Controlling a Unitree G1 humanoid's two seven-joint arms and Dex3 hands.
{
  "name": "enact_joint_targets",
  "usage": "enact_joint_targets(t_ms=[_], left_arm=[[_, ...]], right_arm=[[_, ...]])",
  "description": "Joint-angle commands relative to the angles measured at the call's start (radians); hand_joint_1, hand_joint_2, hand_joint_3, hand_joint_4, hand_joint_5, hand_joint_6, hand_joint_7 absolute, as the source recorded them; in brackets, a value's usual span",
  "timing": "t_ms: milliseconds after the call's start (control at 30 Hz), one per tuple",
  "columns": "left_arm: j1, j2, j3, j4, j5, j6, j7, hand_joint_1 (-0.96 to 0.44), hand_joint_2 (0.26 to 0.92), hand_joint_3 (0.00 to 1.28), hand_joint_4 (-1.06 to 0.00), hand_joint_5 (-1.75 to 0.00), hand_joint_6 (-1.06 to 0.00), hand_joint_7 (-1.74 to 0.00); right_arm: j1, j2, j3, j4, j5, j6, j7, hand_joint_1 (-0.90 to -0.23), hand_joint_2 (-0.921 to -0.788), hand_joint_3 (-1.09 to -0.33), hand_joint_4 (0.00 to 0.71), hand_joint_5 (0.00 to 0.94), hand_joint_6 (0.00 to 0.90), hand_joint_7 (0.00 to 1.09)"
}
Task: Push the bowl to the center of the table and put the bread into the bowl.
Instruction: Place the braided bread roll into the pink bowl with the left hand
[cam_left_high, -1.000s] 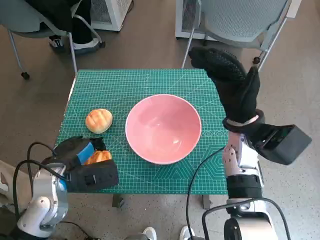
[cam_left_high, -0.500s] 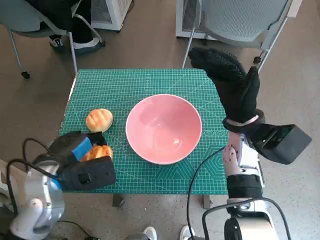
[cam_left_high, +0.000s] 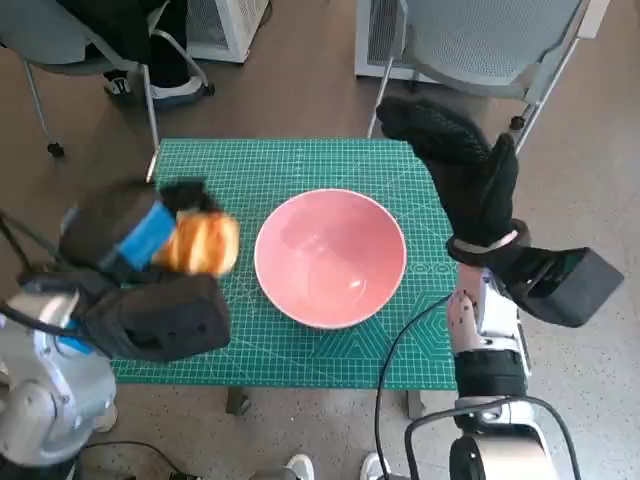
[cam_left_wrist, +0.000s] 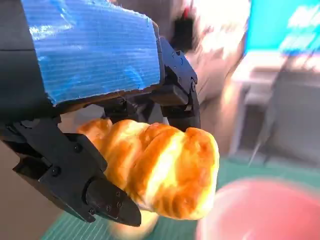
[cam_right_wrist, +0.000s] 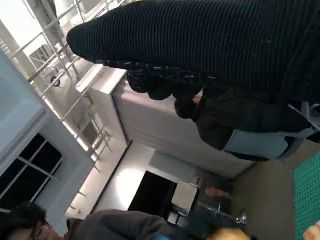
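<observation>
The left robot hand (cam_left_high: 135, 232), black with blue tape, grips a golden, ridged bread roll (cam_left_high: 203, 243) above the table's left side, hiding any second roll there. Right of it, the empty pink round bowl (cam_left_high: 330, 257) sits mid-table on the green grid mat (cam_left_high: 300, 160). The gloved right robot hand (cam_left_high: 455, 160) is raised at the far right edge holding nothing, its fingers filling much of the top of its wrist view.

Left hand (cam_left_wrist: 95, 100), blue-taped back, black fingers (cam_left_wrist: 75, 175) gripping golden bread (cam_left_wrist: 160, 170). Pink bowl (cam_left_wrist: 260, 210), blurred, beyond the bread. Green mat (cam_left_wrist: 65, 227) under the hand. Background blurred.
</observation>
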Motion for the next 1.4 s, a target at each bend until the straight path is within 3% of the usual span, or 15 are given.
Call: enact_joint_targets(t_ms=[33,300,600,833,933,1100,1200,1267,1300,1333,1367,1400], left_arm=[[-0.100,-0.052,-0.055,0.021,0.034,-0.028,0.010,0.00,0.818,0.15,-0.85,-0.98,-0.71,-1.11],[-0.201,-0.133,-0.147,0.129,0.038,-0.097,0.012,0.00,0.849,0.10,-0.85,-1.05,-0.70,-1.04],[-0.306,-0.228,-0.226,0.348,0.038,-0.189,0.052,0.00,0.907,0.05,-0.78,-1.11,-0.63,-1.13],[-0.348,-0.276,-0.243,0.441,0.000,-0.206,0.023,0.00,0.908,0.09,-0.71,-1.23,-0.61,-1.11],[-0.351,-0.298,-0.239,0.491,-0.042,-0.244,0.047,0.00,0.906,0.11,-0.68,-1.29,-0.61,-1.08],[-0.347,-0.318,-0.232,0.549,-0.085,-0.298,0.100,0.00,0.848,0.22,-0.68,-1.33,-0.62,-1.06],[-0.350,-0.333,-0.232,0.588,-0.114,-0.305,0.095,0.00,0.885,0.21,-0.60,-1.33,-0.56,-1.18],[-0.344,-0.330,-0.232,0.583,-0.124,-0.287,0.066,0.21,0.906,0.24,-0.51,-1.40,-0.43,-0.85],[-0.340,-0.328,-0.232,0.575,-0.127,-0.276,0.051,0.15,0.869,0.22,-0.41,-1.19,-0.37,-0.76],[-0.335,-0.323,-0.231,0.564,-0.131,-0.262,0.031,0.06,0.823,0.19,-0.30,-0.79,-0.32,-0.60],[-0.332,-0.319,-0.230,0.556,-0.134,-0.252,0.017,-0.03,0.791,0.15,-0.20,-0.51,-0.27,-0.44],[-0.330,-0.316,-0.230,0.549,-0.136,-0.246,0.009,-0.07,0.782,0.12,-0.17,-0.41,-0.26,-0.38]], right_arm=[[0.008,-0.005,-0.003,0.016,0.007,0.010,0.011,-0.708,-0.921,-0.916,0.113,0.000,0.085,0.28],[0.014,-0.014,-0.007,-0.002,0.009,0.021,0.013,-0.709,-0.921,-0.916,0.113,0.000,0.077,0.29],[0.027,-0.025,-0.008,-0.031,0.006,0.034,0.008,-0.710,-0.921,-0.907,0.112,0.000,0.062,0.32],[0.040,-0.032,-0.008,-0.056,0.005,0.044,0.004,-0.709,-0.921,-0.898,0.114,0.001,0.042,0.33],[0.043,-0.037,-0.010,-0.061,0.005,0.047,0.003,-0.709,-0.921,-0.896,0.115,0.001,0.038,0.34],[0.048,-0.038,-0.010,-0.070,0.005,0.050,0.001,-0.709,-0.921,-0.894,0.115,0.001,0.036,0.35],[0.051,-0.038,-0.010,-0.077,0.006,0.051,0.000,-0.711,-0.921,-0.893,0.111,0.000,0.034,0.35],[0.051,-0.038,-0.011,-0.079,0.007,0.051,0.000,-0.713,-0.921,-0.892,0.101,0.000,0.032,0.35],[0.051,-0.037,-0.011,-0.080,0.007,0.052,0.000,-0.714,-0.921,-0.891,0.097,0.000,0.032,0.36],[0.051,-0.037,-0.011,-0.081,0.008,0.052,0.000,-0.715,-0.921,-0.891,0.092,0.000,0.031,0.36],[0.052,-0.037,-0.011,-0.082,0.008,0.052,0.000,-0.716,-0.921,-0.890,0.086,0.000,0.030,0.36],[0.053,-0.036,-0.011,-0.084,0.008,0.053,0.000,-0.716,-0.921,-0.890,0.084,0.000,0.029,0.36]])
